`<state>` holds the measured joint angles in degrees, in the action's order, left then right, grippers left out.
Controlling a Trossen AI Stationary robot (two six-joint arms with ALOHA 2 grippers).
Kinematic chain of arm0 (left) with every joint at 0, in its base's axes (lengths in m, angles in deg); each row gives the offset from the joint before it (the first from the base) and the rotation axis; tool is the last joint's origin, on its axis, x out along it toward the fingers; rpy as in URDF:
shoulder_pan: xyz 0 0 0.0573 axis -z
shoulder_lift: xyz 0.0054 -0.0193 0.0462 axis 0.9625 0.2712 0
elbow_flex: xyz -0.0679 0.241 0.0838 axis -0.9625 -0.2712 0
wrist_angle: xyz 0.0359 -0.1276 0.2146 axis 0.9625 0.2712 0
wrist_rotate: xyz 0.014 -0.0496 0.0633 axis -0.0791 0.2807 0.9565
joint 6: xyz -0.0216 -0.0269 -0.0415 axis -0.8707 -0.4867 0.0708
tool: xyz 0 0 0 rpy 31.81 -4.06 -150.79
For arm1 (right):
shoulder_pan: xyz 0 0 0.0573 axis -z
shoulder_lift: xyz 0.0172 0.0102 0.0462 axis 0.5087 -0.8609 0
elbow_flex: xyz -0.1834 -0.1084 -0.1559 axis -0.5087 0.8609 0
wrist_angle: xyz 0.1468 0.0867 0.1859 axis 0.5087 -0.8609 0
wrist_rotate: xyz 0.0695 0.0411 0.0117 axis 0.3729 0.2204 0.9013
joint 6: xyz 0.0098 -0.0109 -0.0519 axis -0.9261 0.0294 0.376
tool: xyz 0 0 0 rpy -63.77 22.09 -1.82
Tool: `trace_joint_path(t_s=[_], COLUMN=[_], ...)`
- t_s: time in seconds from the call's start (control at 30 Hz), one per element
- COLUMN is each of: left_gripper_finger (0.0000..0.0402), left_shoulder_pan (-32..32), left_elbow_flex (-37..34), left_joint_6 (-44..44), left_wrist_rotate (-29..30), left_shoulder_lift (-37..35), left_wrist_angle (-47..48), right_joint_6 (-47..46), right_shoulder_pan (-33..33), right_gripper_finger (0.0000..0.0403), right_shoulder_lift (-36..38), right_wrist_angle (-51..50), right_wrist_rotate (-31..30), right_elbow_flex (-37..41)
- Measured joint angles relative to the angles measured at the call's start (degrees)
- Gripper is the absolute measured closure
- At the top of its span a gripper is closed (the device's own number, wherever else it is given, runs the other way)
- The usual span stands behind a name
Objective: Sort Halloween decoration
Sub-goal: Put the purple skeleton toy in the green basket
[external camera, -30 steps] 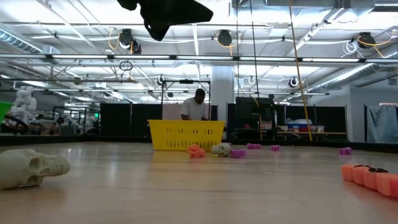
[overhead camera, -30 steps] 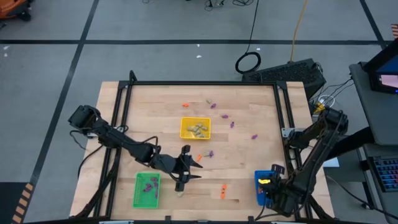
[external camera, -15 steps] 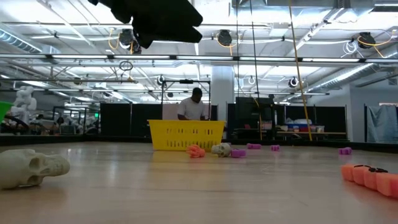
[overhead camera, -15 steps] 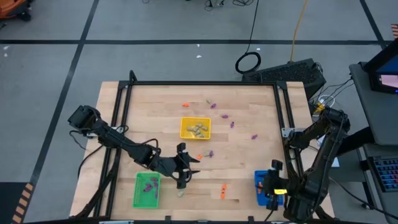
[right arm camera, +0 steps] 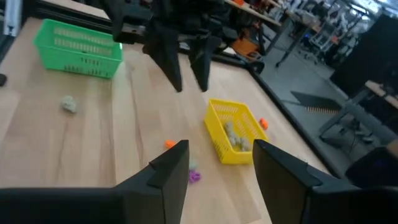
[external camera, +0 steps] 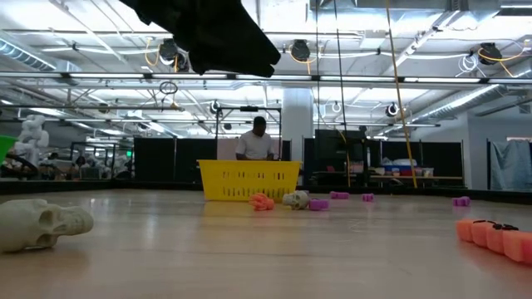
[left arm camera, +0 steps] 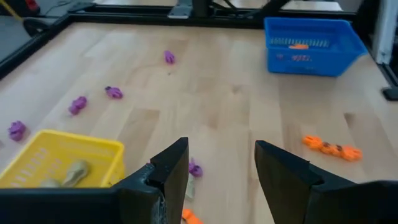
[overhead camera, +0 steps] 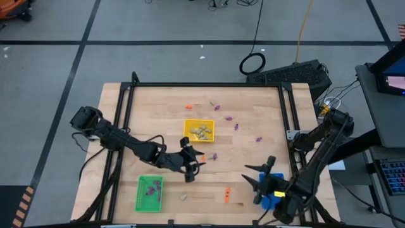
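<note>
Left gripper [overhead camera: 194, 162] is hanging over mid-table just below the yellow tray [overhead camera: 199, 130], fingers apart, holding nothing. Right gripper [overhead camera: 256, 180] is sitting beside the blue tray [overhead camera: 271, 193], fingers also spread and empty. Halloween decoration [overhead camera: 216, 107] is lying scattered: purple bits across the far and middle table, an orange piece [overhead camera: 226, 194] near the front edge, a pale skull [external camera: 41, 223] close to the low camera, some already sitting in the green tray [overhead camera: 149, 192].
</note>
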<state>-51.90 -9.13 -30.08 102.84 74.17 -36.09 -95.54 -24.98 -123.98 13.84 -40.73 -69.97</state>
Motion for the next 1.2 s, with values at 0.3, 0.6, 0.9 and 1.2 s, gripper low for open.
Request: trace_joint_path(t_s=[0.3,0.6,0.9,1.2], left_gripper_finger=[0.022,0.022,0.022,0.022], left_shoulder_pan=[-0.34,-0.6,-0.93,-0.98], left_elbow_flex=[0.0,0.0,0.0,0.0], left_joint_6=[-1.45,0.26,1.82,1.76], left_wrist_rotate=[0.41,0.67,0.65,0.65], left_shoulder_lift=[0.0,0.0,0.0,0.0], left_wrist_angle=[-0.01,0.78,2.26,2.89], right_joint_6=[-8.79,-1.43,16.1,29.99], right_shoulder_pan=[8.03,21.88,32.72,44.23], right_gripper_finger=[0.0238,0.0238,0.0238,0.0238], right_shoulder_lift=[0.0,1.38,9.88,10.8], right_wrist_angle=[6.31,-4.93,-17.28,-15.02], right_wrist_rotate=[3.53,27.69,44.71,53.15], right_elbow_flex=[6.57,7.09,7.07,10.9])
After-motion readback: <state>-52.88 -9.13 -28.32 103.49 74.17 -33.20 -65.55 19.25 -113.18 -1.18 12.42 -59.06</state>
